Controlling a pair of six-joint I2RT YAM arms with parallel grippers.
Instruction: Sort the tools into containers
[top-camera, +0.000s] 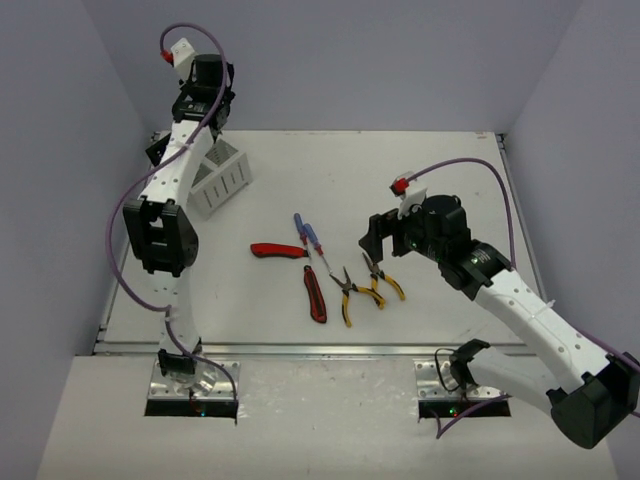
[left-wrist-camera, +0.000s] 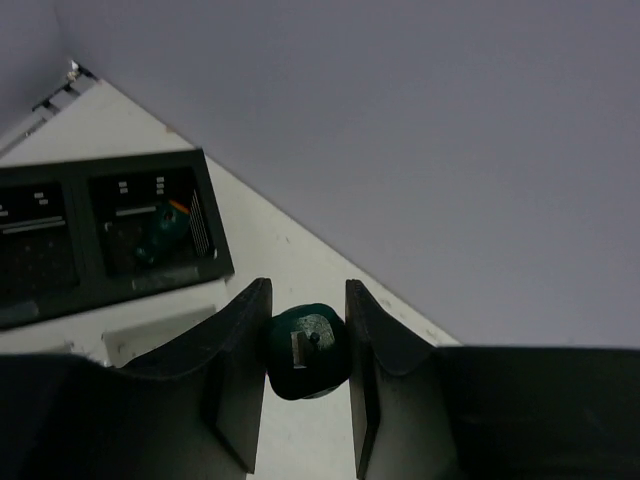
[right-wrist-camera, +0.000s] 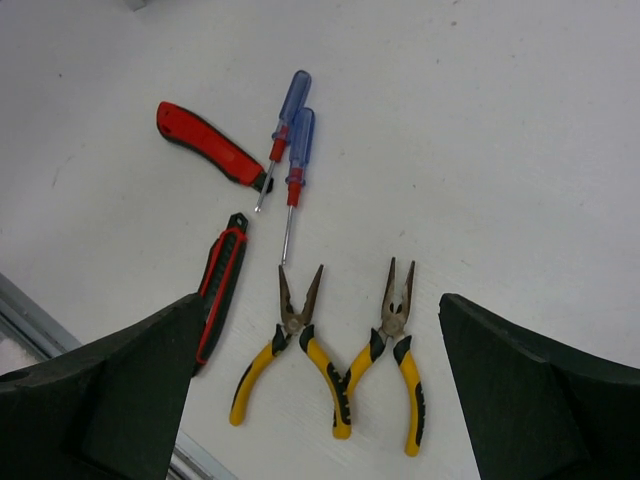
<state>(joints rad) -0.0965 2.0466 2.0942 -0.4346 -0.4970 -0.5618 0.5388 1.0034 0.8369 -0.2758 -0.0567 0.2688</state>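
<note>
**Tools (top-camera: 315, 293): six on the table (top-camera: 440, 180), one in a bin, one held**

The stubby green-handled screwdriver (left-wrist-camera: 308, 352) was pinched between the two fingers (left-wrist-camera: 240, 360) of the left gripper (left-wrist-camera: 307, 297), its butt end facing the wrist camera; the fingers pressed on either side of the handle. In that wrist view the black bin (left-wrist-camera: 110, 275) lay at ten o'clock from the held screwdriver; its right compartment held a green-handled tool (left-wrist-camera: 160, 235), seemingly a second stubby screwdriver, though it was dim. In the top view the left gripper (top-camera: 203, 118) hung at the table's eleven o'clock corner, close to the back wall (top-camera: 350, 60); the white bins (top-camera: 222, 175) stood just at six o'clock from it.

The right gripper (right-wrist-camera: 320, 300) hovered with its fingers (right-wrist-camera: 130, 390) spread wide and holding nothing; in the top view it (top-camera: 380, 240) sat just at twelve o'clock of the pliers.

The other tools lay loose near the table's centre; the red utility knife (top-camera: 278, 250) lay at nine o'clock of the group; the two blue-handled screwdrivers (top-camera: 305, 233) lay side by side at twelve o'clock, tips close to that knife's end; the darker utility knife (top-camera: 315, 293) lay at six o'clock, apart from the first; the two yellow-handled pliers (top-camera: 365, 288) lay at three o'clock, jaws slightly open, their inner handles touching or crossing.
</note>
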